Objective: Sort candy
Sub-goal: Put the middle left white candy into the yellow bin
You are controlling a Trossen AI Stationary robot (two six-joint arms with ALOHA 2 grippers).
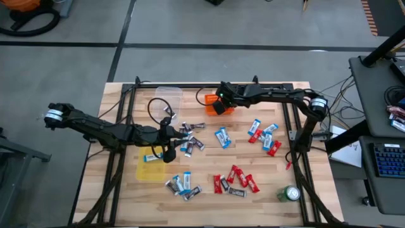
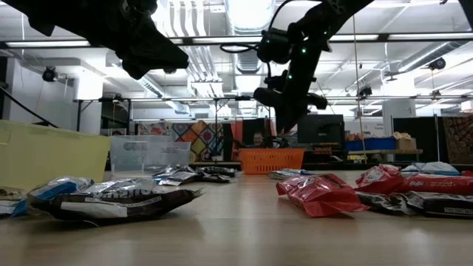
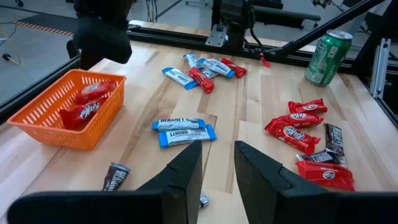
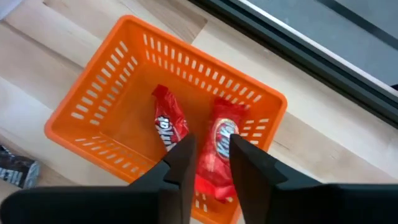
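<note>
The wooden table (image 1: 126, 107) is carrying the whole sort, and every position below is being referenced to the orange bin (image 4: 93, 99).

The right gripper (image 4: 211, 146) is hovering directly above the orange bin. Its fingers are standing parted and are pinching nothing. Two red bars (image 4: 169, 124) are lying inside the bin beneath it, one of them showing through the gap between the fingers. By this evidence, the step in hand is the deposit of a red bar, at the point of release.

The left gripper (image 3: 217, 149) is waiting well apart from the orange bin, high over the table, with fingers spread and empty.

The remaining candy is lying outside the orange bin. More loose red bars (image 1: 237, 177) are sitting well apart from it, and a pair of blue-and-white bars (image 3: 185, 134) is resting near it.

The next move is likely calling for the right arm to rise clear of the bin rim, travel to a loose red bar, align the fingers across its narrow width, and descend.
</note>
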